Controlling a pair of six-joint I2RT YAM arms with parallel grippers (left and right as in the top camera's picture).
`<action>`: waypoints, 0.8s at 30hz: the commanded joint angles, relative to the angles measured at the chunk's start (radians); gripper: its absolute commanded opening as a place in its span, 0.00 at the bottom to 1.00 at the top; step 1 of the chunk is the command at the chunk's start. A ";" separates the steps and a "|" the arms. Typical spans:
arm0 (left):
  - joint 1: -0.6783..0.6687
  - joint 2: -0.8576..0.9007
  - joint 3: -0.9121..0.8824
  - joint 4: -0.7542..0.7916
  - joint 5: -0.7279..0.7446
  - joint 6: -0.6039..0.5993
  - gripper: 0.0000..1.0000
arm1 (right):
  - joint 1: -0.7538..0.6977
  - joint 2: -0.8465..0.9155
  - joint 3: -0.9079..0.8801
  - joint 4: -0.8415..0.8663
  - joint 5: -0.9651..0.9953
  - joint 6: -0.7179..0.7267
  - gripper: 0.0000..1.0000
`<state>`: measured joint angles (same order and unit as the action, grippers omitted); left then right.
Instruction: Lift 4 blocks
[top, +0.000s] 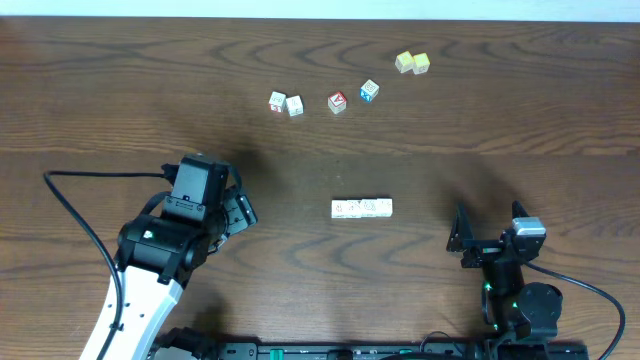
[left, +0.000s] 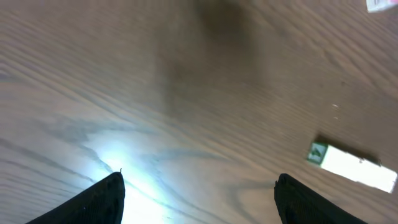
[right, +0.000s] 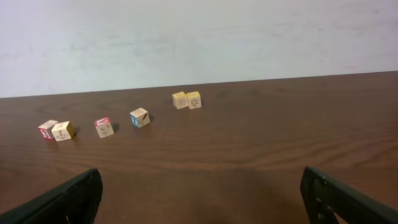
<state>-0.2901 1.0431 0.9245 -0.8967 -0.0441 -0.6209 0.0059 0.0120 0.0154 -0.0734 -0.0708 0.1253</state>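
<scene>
We are at the approach step, with nothing lifted yet. The four small cream-white wooden cubes (top: 362, 208) lie touching in one tight row on the dark brown wooden tabletop (top: 120, 90), between the two arms. The left fingers (top: 241, 209) stand wide apart and empty, well to the left of the row. In the left wrist view the row sits off toward the right edge, not between them. The right fingers (top: 462, 240) are spread wide too, holding nothing, on the row's other side.

The other cubes lie farther back, clear of the work: a pale pair (top: 285, 103), a red-faced one (top: 337, 102), a blue-faced one (top: 369, 91) and two yellowish ones (top: 411, 63).

Next, we judge, the row must be clamped end to end and raised as one. A weak or off-centre squeeze could let the middle cubes buckle out.
</scene>
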 joint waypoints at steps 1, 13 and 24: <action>0.034 -0.050 -0.019 0.026 -0.076 0.111 0.77 | -0.008 -0.006 -0.010 0.002 0.010 0.000 0.99; 0.266 -0.530 -0.422 0.383 0.179 0.520 0.78 | -0.008 -0.006 -0.010 0.002 0.010 0.000 0.99; 0.326 -0.999 -0.673 0.489 0.175 0.520 0.78 | -0.008 -0.006 -0.010 0.002 0.010 0.000 0.99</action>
<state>0.0311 0.0895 0.2882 -0.4309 0.1223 -0.1249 0.0059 0.0120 0.0101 -0.0700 -0.0704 0.1253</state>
